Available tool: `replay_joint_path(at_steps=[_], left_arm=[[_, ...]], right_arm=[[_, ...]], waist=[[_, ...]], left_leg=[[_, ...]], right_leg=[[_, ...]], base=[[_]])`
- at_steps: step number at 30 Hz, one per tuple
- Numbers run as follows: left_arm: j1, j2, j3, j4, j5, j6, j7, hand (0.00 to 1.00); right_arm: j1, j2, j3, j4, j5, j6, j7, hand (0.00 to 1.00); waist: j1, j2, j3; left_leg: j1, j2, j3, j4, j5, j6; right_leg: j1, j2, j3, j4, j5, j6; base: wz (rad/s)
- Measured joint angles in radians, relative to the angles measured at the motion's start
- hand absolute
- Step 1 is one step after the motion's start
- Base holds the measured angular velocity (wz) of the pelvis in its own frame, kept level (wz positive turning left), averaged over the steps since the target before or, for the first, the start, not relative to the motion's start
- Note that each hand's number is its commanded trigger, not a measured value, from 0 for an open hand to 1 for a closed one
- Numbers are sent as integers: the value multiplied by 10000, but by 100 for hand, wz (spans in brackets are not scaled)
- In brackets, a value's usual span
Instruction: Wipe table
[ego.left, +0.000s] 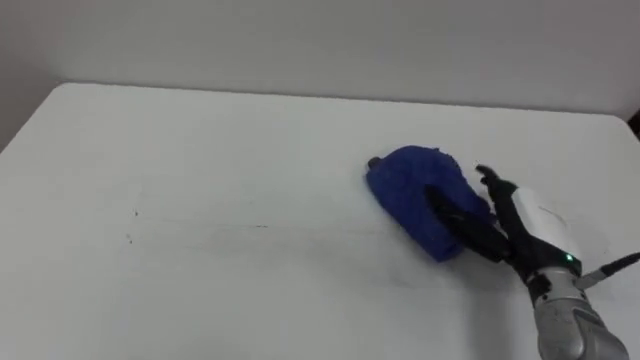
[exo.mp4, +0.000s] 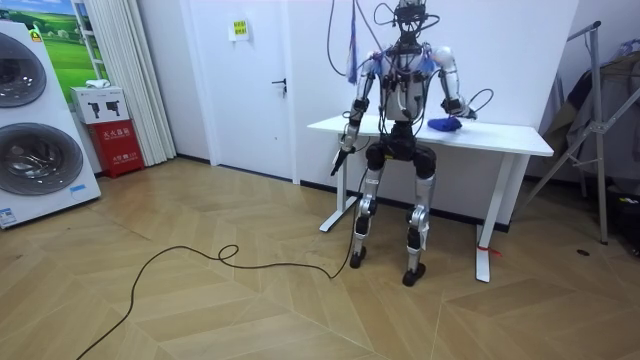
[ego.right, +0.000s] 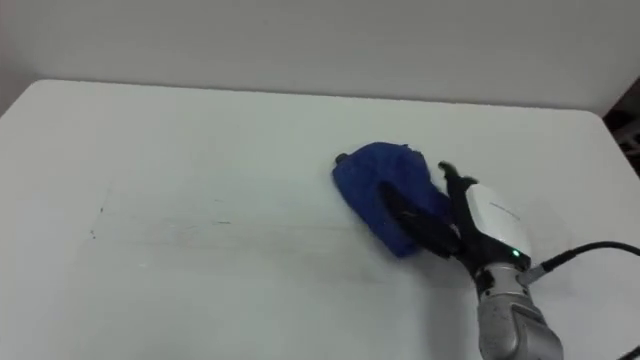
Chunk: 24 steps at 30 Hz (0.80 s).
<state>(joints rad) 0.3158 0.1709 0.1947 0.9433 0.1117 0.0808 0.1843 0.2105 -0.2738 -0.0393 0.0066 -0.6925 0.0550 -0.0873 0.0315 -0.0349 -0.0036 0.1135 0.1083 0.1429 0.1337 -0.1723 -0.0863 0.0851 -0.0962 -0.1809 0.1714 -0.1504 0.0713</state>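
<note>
I have the robot standing at the white desk, and the blue cloth lies bunched up on the robot's right part of the desk top. My right hand rests on top of the cloth. Its fingers lie long and flat across the cloth and the thumb sticks out to the side, so the hand is opening, not closed around the cloth. In the room view the left hand hangs down by the desk's edge, and I cannot tell how its fingers are. To wipe well, I think I should press down evenly so the cloth slides with the hand and does not slip out from under it. I would go in long, slow lines toward the small dark specks on the left part of the desk. The only things that could hold stuff are the washing machines and the boxes beside them at the room view's left, and I cannot tell what is in them.
</note>
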Motion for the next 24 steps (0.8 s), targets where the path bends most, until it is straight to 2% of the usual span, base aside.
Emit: replay_joint_path(at_steps=[4, 8, 10, 13, 18, 22, 24], left_arm=[[39, 7, 17, 26, -1, -21, 0, 0], [94, 6, 389, 78, 58, -35, -16, 0], [142, 35, 608, 215, 44, -37, -13, 0], [309, 28, 778, 241, 82, -36, -11, 0], [334, 25, 802, 232, 96, 1, -15, 0], [350, 34, 801, 226, 82, 29, -40, 0], [470, 35, 804, 208, 82, 35, -52, 0]], right_arm=[[207, 12, -659, -180, 389, 1, 9, 0], [329, 15, -1685, -182, 386, 4, -50, 0], [361, 15, -2199, -182, 310, -8, -211, 0], [505, 17, -2989, -108, 85, -6, -896, 0], [1067, 17, -3464, -17, -28, 13, -1341, 0], [1070, 11, -3851, 695, 666, 43, -1686, 0], [1035, 2, -4206, 1405, 1042, 82, -2038, 0]], waist=[[-249, -65, 33], [-356, -224, 2], [-547, -255, -11], [-636, -258, -5], [-789, -272, 13], [-934, -345, 47], [-1036, -396, -28]], left_leg=[[10, 1, 108, -18, -44, 7], [18, 0, 345, -42, -79, 26], [29, -1, 364, -41, -88, 29], [194, 4, 627, -26, -88, 29], [215, 11, 728, -27, -88, 29], [255, 10, 752, -29, -141, 30], [217, 9, 799, 6, -152, 37]], right_leg=[[-44, -1, 86, -7, -9, 13], [-190, 1, 300, 21, -2, 27], [-186, 0, 299, 20, 6, 41], [-141, 1, 407, 20, 8, 43], [-186, 0, 439, 58, 9, 42], [-251, 1, 517, 148, -13, 62], [-299, 2, 582, 191, -16, 64]], base=[[-8], [-15], [-5], [-13], [-2], [-4], [-6]])
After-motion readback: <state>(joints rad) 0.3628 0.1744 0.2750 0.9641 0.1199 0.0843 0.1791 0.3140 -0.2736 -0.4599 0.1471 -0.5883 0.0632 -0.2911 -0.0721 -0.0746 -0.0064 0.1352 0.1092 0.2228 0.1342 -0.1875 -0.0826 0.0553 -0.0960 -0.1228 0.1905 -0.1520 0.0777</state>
